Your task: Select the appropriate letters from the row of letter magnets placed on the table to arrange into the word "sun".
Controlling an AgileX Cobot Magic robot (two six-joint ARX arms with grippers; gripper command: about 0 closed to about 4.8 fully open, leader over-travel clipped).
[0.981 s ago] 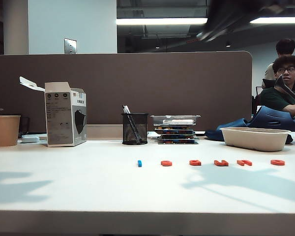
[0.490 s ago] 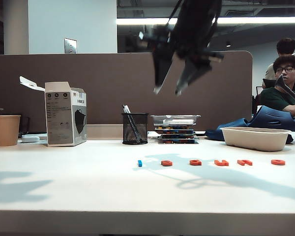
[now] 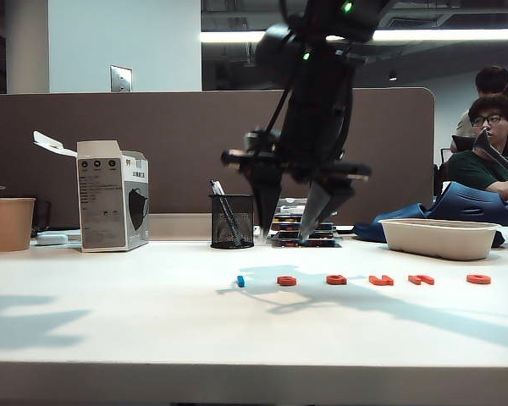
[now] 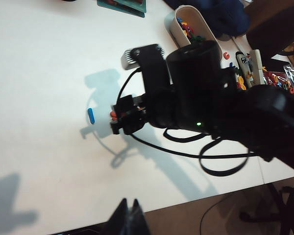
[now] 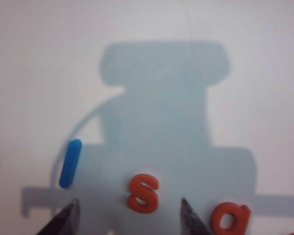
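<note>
From where I stand, the right gripper [image 3: 289, 230] hangs above the table [image 3: 135, 321], its two fingers apart and pointing down over the left end of the row of letter magnets [image 3: 381, 279]. Nothing is between them. Through the right wrist camera the fingers [image 5: 68, 218] frame an orange-red "s" [image 5: 143, 193] lying flat on the white top, with a small blue piece [image 5: 70, 163] just beside it and another orange-red letter [image 5: 230, 219] on its other side. In the exterior view the five orange-red pieces lie in a line, well spaced, with the blue piece [image 3: 240, 281] at their left end.

The left gripper [image 4: 129, 219] shows only as dark fingertips at the edge of its wrist view, held high and close together with no gap showing; it carries nothing.

At the back of the table a black mesh cup [image 3: 232, 222] holds pens standing at a slant. A shallow white tray [image 3: 438, 238] sits at the right; from the left wrist view it has small coloured pieces inside. A stack of flat clear cases [image 3: 303, 222] with coloured contents stands behind the gripper. Farther left are a white carton [image 3: 113, 196] with its top flap open and a paper cup [image 3: 12, 223]; I cannot see into either.
</note>
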